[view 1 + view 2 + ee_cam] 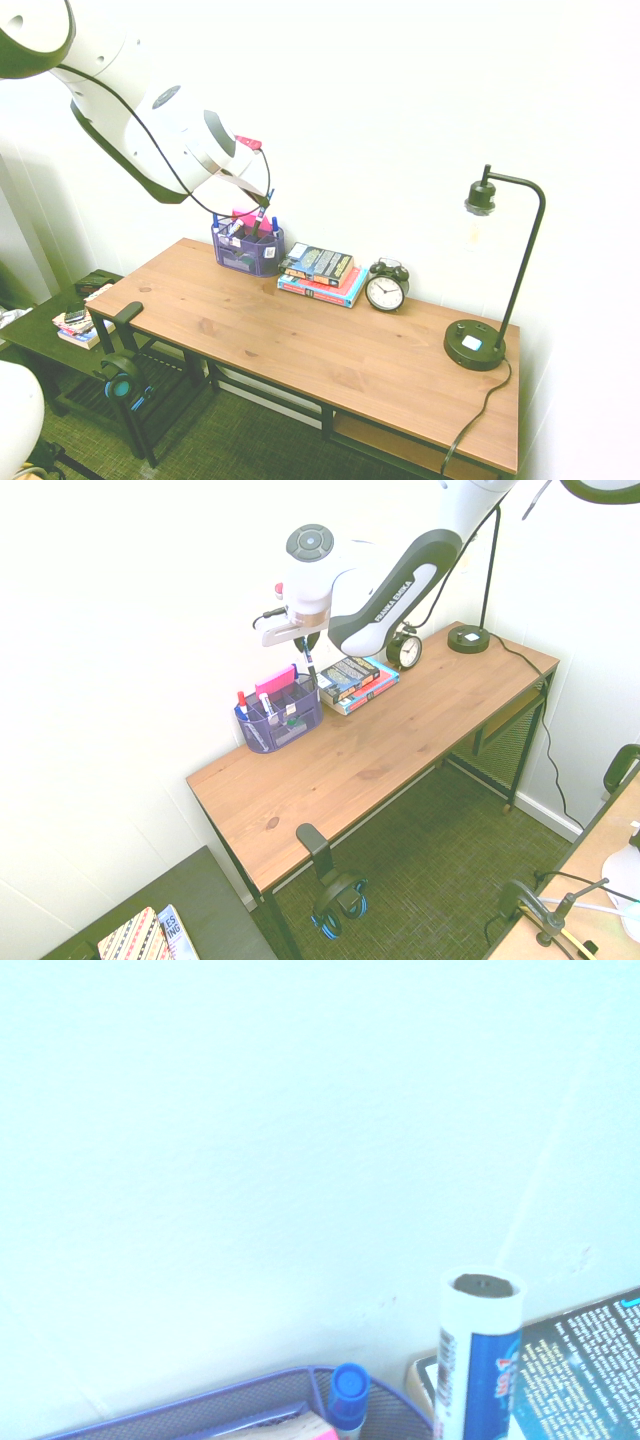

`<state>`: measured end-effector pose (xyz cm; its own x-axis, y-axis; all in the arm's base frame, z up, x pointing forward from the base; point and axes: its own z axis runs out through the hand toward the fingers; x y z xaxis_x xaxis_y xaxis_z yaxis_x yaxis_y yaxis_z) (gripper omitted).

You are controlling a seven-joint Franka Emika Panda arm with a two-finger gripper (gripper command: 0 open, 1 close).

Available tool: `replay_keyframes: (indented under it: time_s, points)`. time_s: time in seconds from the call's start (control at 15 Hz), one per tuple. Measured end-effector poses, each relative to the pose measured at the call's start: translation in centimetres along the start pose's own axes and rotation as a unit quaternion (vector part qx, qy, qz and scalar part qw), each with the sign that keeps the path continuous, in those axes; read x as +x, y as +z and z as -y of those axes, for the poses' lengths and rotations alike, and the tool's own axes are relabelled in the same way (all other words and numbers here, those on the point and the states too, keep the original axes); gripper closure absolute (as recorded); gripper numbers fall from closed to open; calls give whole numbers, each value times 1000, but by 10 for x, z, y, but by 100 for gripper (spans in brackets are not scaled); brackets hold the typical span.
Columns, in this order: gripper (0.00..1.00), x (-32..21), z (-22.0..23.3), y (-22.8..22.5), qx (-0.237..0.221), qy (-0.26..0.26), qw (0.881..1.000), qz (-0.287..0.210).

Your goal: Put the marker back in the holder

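- Marker sits in our gripper, whose fingers are closed on it; in the second exterior view we see it as a thin dark stick hanging down from the fingers, tilted, over the holder.
- In the wrist view we see its white barrel with a blue label band and its flat round end, rising from the picture's lower edge.
- Directly under our gripper stands the holder, a purple wire-mesh basket at the back of the desk, close against the wall.
- We cannot tell whether the marker's lower end is already inside the basket or just above its rim.
- Inside the holder, below our gripper, we see a pink block and several pens with blue and red caps standing upright; one blue cap shows in the wrist view next to the marker.
- Just beside the holder, a little off from our gripper along the wall, lies a stack of books; a corner of the dark top cover shows in the wrist view.
- Beyond the books, farther from our gripper, stands a black alarm clock.
- Farthest from our gripper, at the opposite end of the wooden desk, stands a black desk lamp with a round base.
- Headphones hang off the desk's front edge, well apart from our gripper.
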<state>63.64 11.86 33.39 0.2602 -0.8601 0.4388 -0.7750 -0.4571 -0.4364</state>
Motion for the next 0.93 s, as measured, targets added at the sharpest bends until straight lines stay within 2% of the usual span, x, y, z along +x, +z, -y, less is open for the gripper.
replay_keyframes:
  time_s: [0.33, 0.93]
  points:
    - [100, 6, -5, 25, -12, 7, 1000, -11]
    - [100, 13, 21, 50, -13, 16, 999, -35]
